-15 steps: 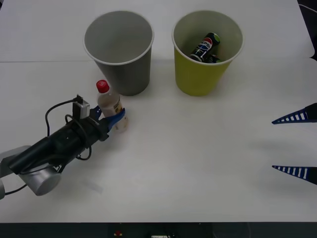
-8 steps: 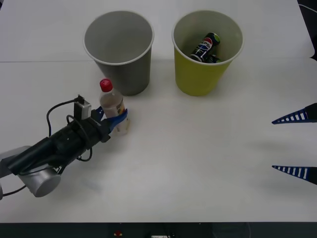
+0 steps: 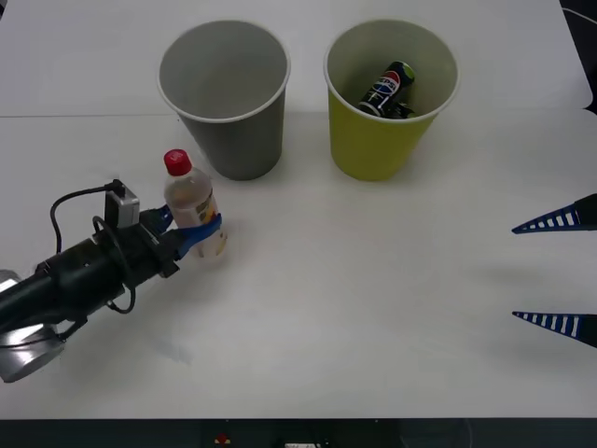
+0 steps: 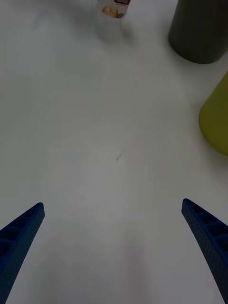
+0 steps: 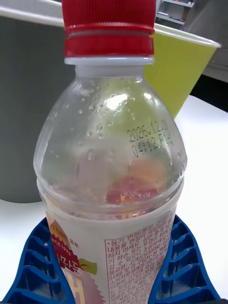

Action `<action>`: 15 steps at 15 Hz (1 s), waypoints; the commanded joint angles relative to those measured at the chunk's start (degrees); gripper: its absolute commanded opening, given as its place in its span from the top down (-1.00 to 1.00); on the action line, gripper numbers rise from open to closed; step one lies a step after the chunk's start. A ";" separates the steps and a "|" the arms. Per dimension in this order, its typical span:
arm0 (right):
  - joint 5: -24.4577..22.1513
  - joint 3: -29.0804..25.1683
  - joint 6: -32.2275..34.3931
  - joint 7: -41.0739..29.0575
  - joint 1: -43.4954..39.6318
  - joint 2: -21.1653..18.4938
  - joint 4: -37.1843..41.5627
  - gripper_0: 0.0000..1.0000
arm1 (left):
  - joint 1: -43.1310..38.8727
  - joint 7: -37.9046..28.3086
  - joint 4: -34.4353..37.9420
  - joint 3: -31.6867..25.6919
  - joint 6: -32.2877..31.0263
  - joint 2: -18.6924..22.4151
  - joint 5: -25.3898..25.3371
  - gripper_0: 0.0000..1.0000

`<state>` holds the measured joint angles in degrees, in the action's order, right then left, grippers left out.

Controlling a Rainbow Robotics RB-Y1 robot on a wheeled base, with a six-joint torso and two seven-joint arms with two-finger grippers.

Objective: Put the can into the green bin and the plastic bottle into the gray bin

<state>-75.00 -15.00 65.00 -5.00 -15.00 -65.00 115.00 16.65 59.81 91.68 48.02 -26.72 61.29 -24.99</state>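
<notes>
Before gray bin [image 3: 224, 93], left fingers [image 3: 198, 233] clamped on plastic bottle [image 3: 191, 201]; right fingers [image 3: 555, 271] spread, empty.

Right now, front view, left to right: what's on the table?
Left end effector gripping the plastic bottle → gray bin → green bin holding the can → right end effector, open, at the right edge.
</notes>
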 commanded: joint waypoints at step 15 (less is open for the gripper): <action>0.00 0.00 0.00 0.00 0.00 0.00 0.00 -1.00 | -8.74 -107.01 11.68 -54.43 -31.81 -2.67 93.72 1.00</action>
<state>-75.00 -15.00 65.00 -5.00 -15.00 -65.00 115.00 7.71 -43.80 101.84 -4.24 -56.81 59.16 65.88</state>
